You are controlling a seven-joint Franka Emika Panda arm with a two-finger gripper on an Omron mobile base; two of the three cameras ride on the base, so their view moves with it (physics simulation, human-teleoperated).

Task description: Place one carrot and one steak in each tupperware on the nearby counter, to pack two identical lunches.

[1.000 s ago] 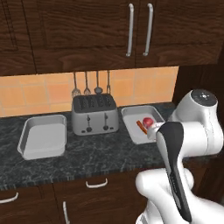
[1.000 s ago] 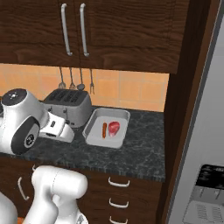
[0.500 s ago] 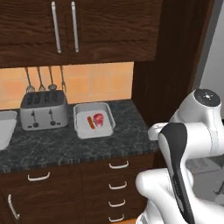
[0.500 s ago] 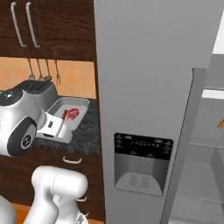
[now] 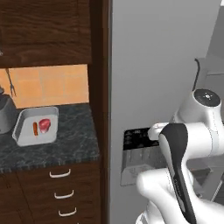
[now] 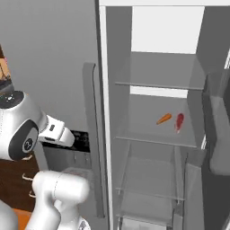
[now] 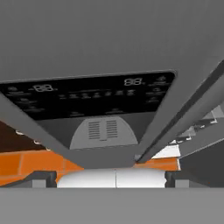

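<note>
One light-grey tupperware point(image 5: 26, 136) sits on the marbled counter point(image 5: 65, 146) at the left, with a carrot point(image 5: 35, 128) and a steak point(image 5: 44, 124) lying in it. The other tupperware is out of view. Inside the open fridge, a second carrot point(image 6: 164, 118) and a second steak point(image 6: 179, 121) lie side by side on a middle shelf point(image 6: 152, 134). My gripper point(image 7: 115, 178) is open and holds nothing, its fingertips point(image 7: 41, 177) spread wide. It points at the fridge's dark dispenser panel point(image 7: 87, 94), well left of the open compartment.
The closed grey fridge door point(image 5: 153, 65) with its dispenser point(image 5: 140, 153) stands right in front of the arm. A dark wood panel point(image 5: 104, 87) separates it from the counter. The silver toaster point(image 5: 4, 114) sits at the far left edge. Dark drawers point(image 5: 61, 192) lie below the counter.
The whole picture has shifted: the base has moved right, from the counter to the fridge. The filled tupperware has slid to the left edge and the open fridge shelves have come into view.
</note>
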